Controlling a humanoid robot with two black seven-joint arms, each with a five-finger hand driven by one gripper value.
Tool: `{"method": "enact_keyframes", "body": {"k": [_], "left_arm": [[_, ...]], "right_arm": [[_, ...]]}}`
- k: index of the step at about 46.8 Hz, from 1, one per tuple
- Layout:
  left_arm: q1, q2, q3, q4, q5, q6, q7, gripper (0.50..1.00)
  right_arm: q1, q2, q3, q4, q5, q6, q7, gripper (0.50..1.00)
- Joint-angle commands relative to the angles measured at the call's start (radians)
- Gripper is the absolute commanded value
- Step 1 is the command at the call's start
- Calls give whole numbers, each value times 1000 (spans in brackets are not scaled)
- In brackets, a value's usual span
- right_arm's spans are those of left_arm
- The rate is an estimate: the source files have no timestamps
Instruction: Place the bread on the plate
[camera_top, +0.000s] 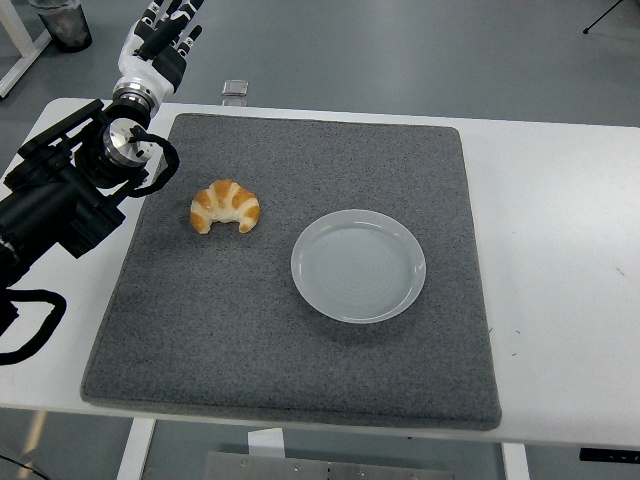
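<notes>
From the head view, the golden crescent-shaped bread (226, 206) lies on the grey felt mat (290, 380), near but apart from the empty pale round plate (358, 265) to its right, nothing between them. The left hand (165, 35) is raised beyond the table's far edge, holding nothing; its fingers are fully spread.

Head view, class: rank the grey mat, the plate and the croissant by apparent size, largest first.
1. Grey mat
2. Plate
3. Croissant
All lie flat on the table, so nearness hardly affects the order.
</notes>
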Motion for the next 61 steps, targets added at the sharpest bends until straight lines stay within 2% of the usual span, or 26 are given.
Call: {"method": "enact_keyframes", "body": {"k": [1, 19, 27, 32, 38, 43, 49, 52, 61], "left_arm": [[1, 0, 0, 0, 0, 0, 0, 996], [3, 11, 11, 2, 3, 0, 1, 996], [-35, 45, 147, 20, 32, -14, 9, 996], [-69, 69, 258, 18, 128, -35, 9, 996], [-88, 78, 321, 14, 263, -63, 11, 996], [-109, 132, 365, -4, 409, -139, 14, 996], [-141, 209, 492, -76, 590, -231, 14, 996], [-169, 261, 558, -126, 647, -251, 14, 996], [-284, 397, 759, -300, 739, -259, 12, 994]], "right_arm": [[0, 0, 0, 0, 0, 0, 0, 952], [0, 0, 0, 0, 1, 0, 0, 954], [0, 0, 0, 0, 0, 0, 0, 952], [0, 0, 0, 1, 0, 0, 0, 952], [0, 0, 0, 0, 0, 0, 0, 952], [0, 0, 0, 0, 0, 0, 0, 952], [0, 0, 0, 1, 0, 0, 0, 952], [0, 0, 0, 0, 0, 0, 0, 952], [0, 0, 0, 1, 0, 0, 0, 952]]}}
